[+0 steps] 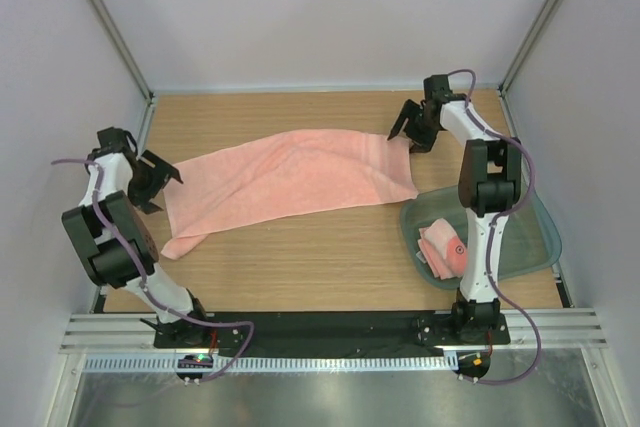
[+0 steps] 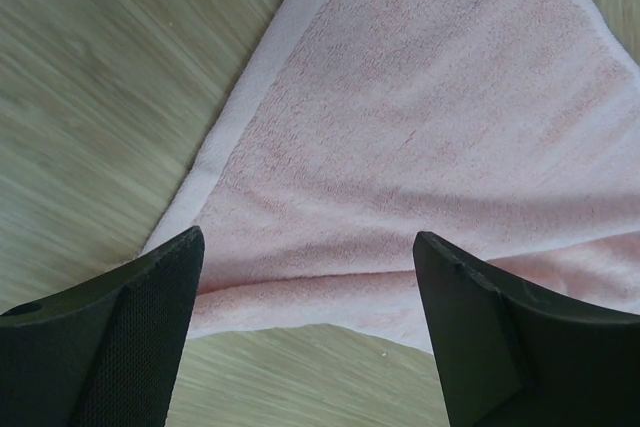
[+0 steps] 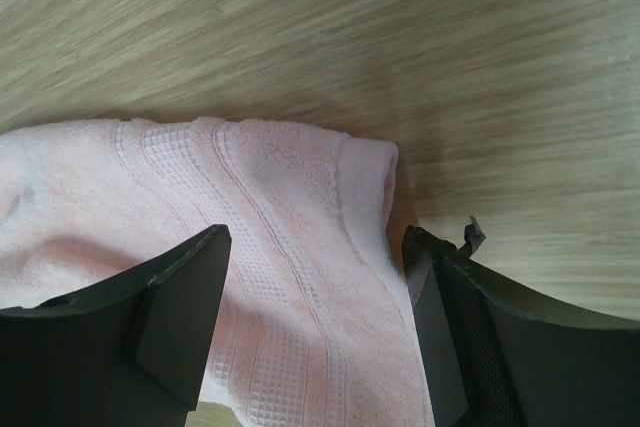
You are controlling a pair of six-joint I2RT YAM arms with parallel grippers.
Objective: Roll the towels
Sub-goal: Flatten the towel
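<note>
Left pincer (image 2: 305, 245) and right pincer (image 3: 315, 237), both spread, hover over the flat towel (image 1: 300, 172).

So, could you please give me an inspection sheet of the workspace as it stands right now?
Surface: wooden table, bare wood showing around the cloth.
Job's things: spread towel lies unrolled across the table, its left end rumpled; second towel sits bunched in the tub at the right.
Clutter: nothing seen.
Grippers: left hand open over the spread towel's left end; right hand open over its far right corner; neither holds anything.
Cables: a purple cable runs along each arm.
Surroundings: pale walls and metal frame posts.
</note>
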